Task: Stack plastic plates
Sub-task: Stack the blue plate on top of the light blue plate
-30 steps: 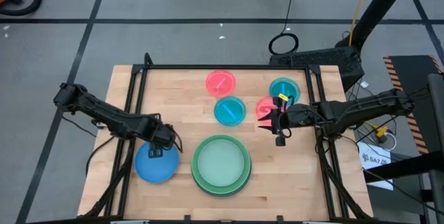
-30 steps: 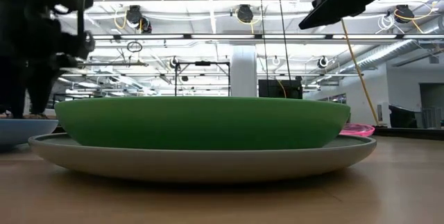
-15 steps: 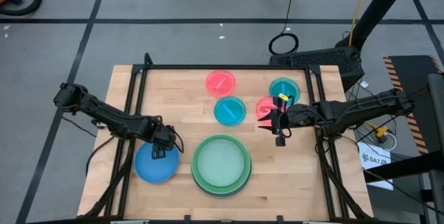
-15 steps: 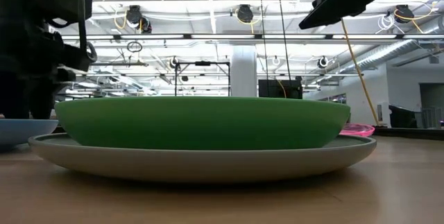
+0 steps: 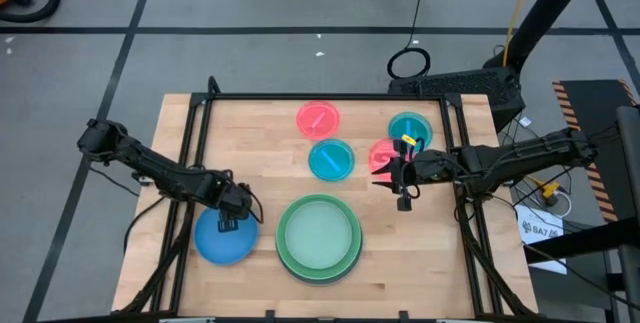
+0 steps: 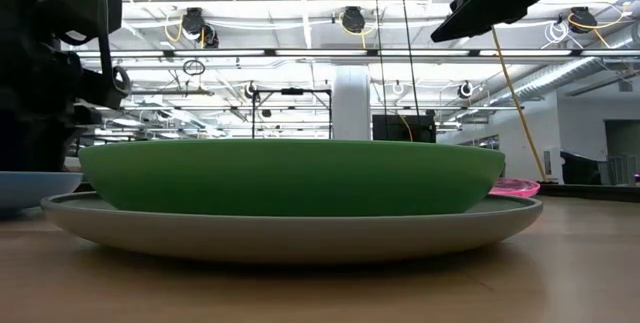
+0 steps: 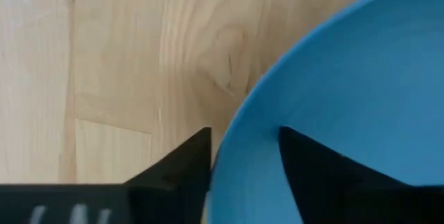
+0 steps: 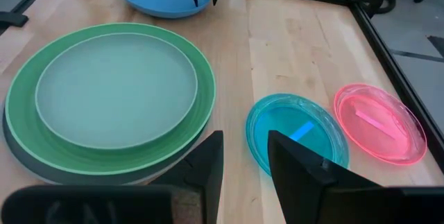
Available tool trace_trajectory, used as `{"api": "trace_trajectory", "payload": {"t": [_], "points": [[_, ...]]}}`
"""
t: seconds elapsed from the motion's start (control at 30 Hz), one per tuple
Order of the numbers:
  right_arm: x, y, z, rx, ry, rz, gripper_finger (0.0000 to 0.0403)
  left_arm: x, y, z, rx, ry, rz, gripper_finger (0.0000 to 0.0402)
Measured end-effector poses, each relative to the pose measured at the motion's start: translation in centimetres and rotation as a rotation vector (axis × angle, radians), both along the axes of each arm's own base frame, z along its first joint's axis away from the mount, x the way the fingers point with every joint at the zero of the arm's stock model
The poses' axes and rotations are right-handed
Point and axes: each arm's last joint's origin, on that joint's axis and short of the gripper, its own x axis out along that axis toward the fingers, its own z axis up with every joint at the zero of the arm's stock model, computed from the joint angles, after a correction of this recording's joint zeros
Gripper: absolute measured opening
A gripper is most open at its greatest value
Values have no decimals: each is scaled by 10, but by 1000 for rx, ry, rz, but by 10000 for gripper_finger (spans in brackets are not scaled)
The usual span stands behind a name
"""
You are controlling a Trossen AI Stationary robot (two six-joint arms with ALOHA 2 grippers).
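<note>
The blue plate (image 5: 222, 241) lies flat near the table's near left corner. My left gripper (image 5: 228, 221) is down at its far rim, open, one finger outside and one inside the rim (image 7: 225, 158). The grey plate (image 6: 300, 235) carries the green plate (image 6: 290, 175) and the pale green plate (image 8: 114, 89) as a stack (image 5: 319, 237). Two pink plates (image 5: 318, 118) (image 8: 380, 121) and two teal plates (image 5: 331, 159) (image 5: 409, 129) lie singly farther back. My right gripper (image 5: 385, 178) hovers open, high above the right pink plate's near edge. My left gripper (image 7: 244, 161) stands astride the blue plate's far rim from above, pointing down, one finger (image 7: 184, 165) outside and one (image 7: 312, 172) inside the bowl. Whether either finger touches the rim I cannot tell. The plate lies flat on the table.
A black frame rail (image 5: 330, 97) runs around the tabletop. Bare wood shows between the blue plate and the stack, and along the table's near right (image 5: 420, 253). The room beyond holds cables and stands.
My left gripper has edged a little toward the table's near edge, settling over the blue plate's far rim. The plates have stayed where they were.
</note>
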Motion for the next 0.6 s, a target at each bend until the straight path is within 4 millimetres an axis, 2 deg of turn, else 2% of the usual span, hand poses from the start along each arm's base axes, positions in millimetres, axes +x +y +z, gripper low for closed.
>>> {"api": "trace_trajectory", "payload": {"t": [0.3,0.6], "points": [[0,0,0,5,0,-3,109,-1,0,3,-11,15,19,23],[0,0,0,13,2,-8,109,7,-2,26,28,22,7,11]]}}
